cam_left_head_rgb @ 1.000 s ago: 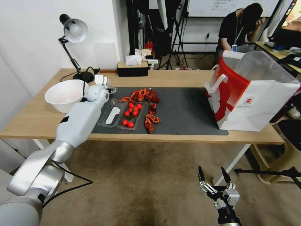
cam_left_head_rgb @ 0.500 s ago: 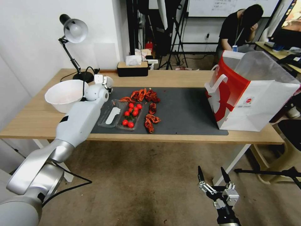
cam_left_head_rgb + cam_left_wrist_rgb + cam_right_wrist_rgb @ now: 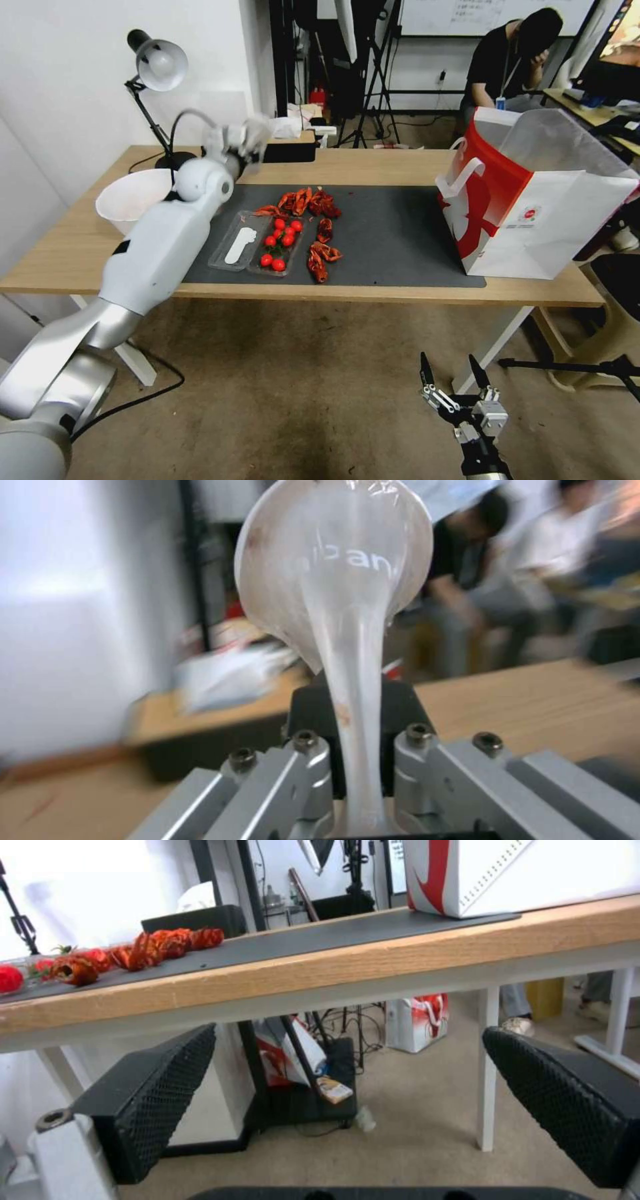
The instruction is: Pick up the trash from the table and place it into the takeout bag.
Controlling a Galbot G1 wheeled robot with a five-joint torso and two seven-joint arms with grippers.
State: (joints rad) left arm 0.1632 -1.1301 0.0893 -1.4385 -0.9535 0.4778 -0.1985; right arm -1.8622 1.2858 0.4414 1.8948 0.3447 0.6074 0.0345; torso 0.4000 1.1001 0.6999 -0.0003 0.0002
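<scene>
Holding one cup (image 3: 337, 570): left gripper (image 3: 353, 760) jaws clamped; right gripper (image 3: 452, 377) jaws wide.

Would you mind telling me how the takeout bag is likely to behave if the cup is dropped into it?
The takeout bag looks like thin paper standing tall and open-mouthed, so it probably feels light and may shift or tip if bumped. The plastic cup in the left gripper seems too light to topple it.

Glossy translucent plastic cup (image 3: 340, 580), matt dark grey mat (image 3: 393, 233), light wood tabletop (image 3: 400, 163), smooth paper takeout bag (image 3: 567, 220), textured black rubber pads (image 3: 167, 1085).
</scene>
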